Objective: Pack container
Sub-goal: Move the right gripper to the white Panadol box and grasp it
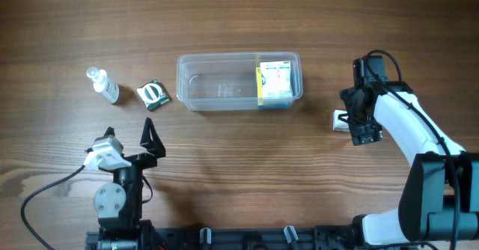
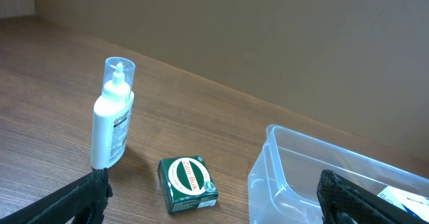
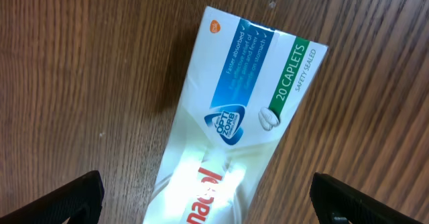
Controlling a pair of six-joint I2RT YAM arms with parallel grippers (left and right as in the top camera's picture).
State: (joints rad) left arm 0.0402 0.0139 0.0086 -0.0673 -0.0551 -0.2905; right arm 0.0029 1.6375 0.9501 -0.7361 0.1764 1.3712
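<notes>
The clear plastic container (image 1: 224, 81) lies at the table's middle back with a yellow and white box (image 1: 275, 81) in its right end; its corner shows in the left wrist view (image 2: 295, 177). A white caplet box (image 3: 241, 117) lies flat on the table to the container's right (image 1: 340, 120). My right gripper (image 3: 204, 207) is open right above it, fingers either side, not touching. A small green box (image 2: 188, 182) and a white bottle (image 2: 112, 120) stand left of the container. My left gripper (image 2: 214, 210) is open and empty, near the front left (image 1: 129, 138).
The green box (image 1: 153, 93) and the bottle (image 1: 105, 85) sit close together at the back left. A black cable (image 1: 45, 190) runs from the left arm's base across the front left of the wooden table (image 1: 239, 168).
</notes>
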